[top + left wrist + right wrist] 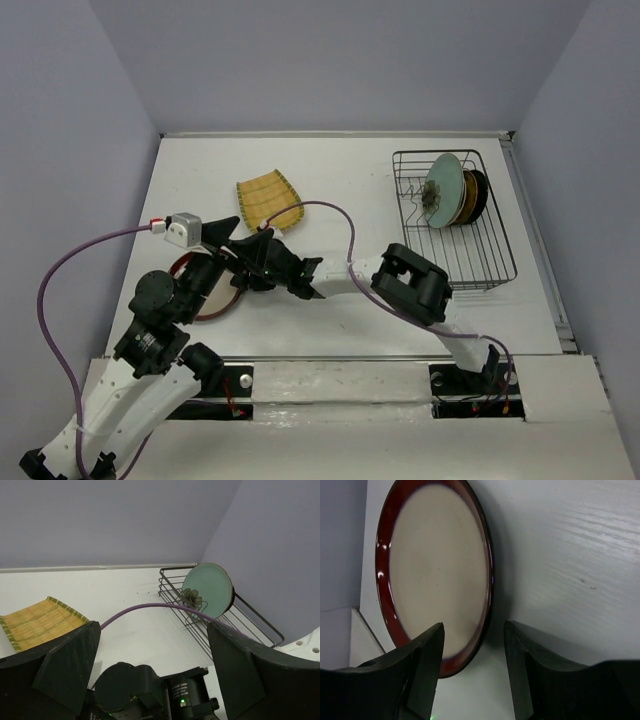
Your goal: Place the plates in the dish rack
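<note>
A red-brown-rimmed beige plate (437, 570) lies flat on the table at the near left (200, 300), partly under both arms. My right gripper (474, 630) is half open, closing, and straddles its rim, one finger over the plate and the other over bare table. My left gripper (155, 650) hangs wide open above the right wrist (232, 255) and holds nothing. A yellow ribbed plate (268, 200) lies just beyond. The black wire dish rack (495, 250) stands at the back right, with a pale teal flowered plate (441, 190) upright in it and ochre and black plates (473, 198) behind that.
A purple cable (335, 215) loops from the right arm over the table's middle. The right arm's elbow (415, 282) lies low between the plates and the rack. Grey walls close the table at the left, back and right.
</note>
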Available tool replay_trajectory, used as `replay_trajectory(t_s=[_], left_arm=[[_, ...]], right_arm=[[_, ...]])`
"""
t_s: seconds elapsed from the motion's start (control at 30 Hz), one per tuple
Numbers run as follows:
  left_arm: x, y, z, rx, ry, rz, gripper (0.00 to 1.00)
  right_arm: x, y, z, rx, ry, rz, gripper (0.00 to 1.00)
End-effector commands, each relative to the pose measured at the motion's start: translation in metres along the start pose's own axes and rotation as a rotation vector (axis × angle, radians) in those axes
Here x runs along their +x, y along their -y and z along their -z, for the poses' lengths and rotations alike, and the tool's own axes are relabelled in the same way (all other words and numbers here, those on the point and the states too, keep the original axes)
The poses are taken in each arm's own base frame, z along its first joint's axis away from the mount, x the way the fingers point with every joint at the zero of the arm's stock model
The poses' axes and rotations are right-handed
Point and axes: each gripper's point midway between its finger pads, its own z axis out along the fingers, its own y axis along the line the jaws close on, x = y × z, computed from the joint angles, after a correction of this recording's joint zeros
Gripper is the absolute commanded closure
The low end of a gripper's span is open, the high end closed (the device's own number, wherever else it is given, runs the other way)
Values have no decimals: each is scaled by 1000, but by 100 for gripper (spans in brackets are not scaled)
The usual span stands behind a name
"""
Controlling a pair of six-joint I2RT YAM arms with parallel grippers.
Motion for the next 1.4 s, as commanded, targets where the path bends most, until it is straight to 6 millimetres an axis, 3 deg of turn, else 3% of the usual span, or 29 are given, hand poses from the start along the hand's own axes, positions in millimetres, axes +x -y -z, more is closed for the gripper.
replay_trajectory(t_s=[0.0,0.1,0.27,0.37,0.43,0.47,0.53,0.57,0.6,0.63,0.7,0.73,0.83,0.87,0.93,0.97,1.07,1.1,1.17,1.2,1.3,1.33,1.37], left_arm=[[-14,4,1,24,59,-9,1],[-14,5,2,31,59,-7,1],[-15,5,3,31,63,-6,1],[-15,5,3,30,65,-7,1],[-15,5,3,30,65,-7,1],[-15,5,3,29,64,-8,1],[-14,6,3,33,61,-7,1],[-13,7,2,39,58,-5,1],[-13,7,2,39,58,-6,1],[-12,7,2,39,54,-6,1],[-12,7,2,44,53,-5,1],[-12,8,2,46,52,-5,1],[-12,9,2,52,50,-2,1],[-12,10,2,55,49,-2,1],[-12,10,2,57,50,-1,1],[-12,11,2,60,49,1,1],[-12,12,2,65,48,1,1],[-12,12,2,65,49,1,1],[-12,12,2,65,48,1,1],[-12,12,2,67,45,0,1],[-13,13,3,74,48,2,1],[-13,13,3,74,48,2,1],[-13,14,3,76,49,2,1]], right_arm=[[-10,-29,-17,-87,28,-59,46],[-2,-23,-26,-78,10,-89,62],[2,-11,-34,-47,21,-147,72],[3,-6,-33,-36,31,-182,93],[0,-3,-25,-31,56,-201,93],[3,10,-20,-11,73,-200,93],[-16,-4,2,-40,124,-195,93],[-17,9,12,-10,154,-168,93],[-24,7,23,-7,178,-151,93],[-47,-13,46,-43,232,-144,93],[-69,-14,74,-21,315,-86,93],[-85,-22,102,-32,362,-73,93],[-116,1,147,84,468,9,93],[-146,4,182,133,549,35,93],[-171,15,216,184,611,63,93],[-199,25,251,215,673,58,93],[-241,47,306,284,761,94,93],[-268,56,344,334,824,119,93],[-293,67,381,433,878,160,93],[-316,72,415,543,923,216,93],[-344,85,467,820,966,350,93],[-358,75,487,864,1004,368,93],[-365,80,490,943,992,399,93]])
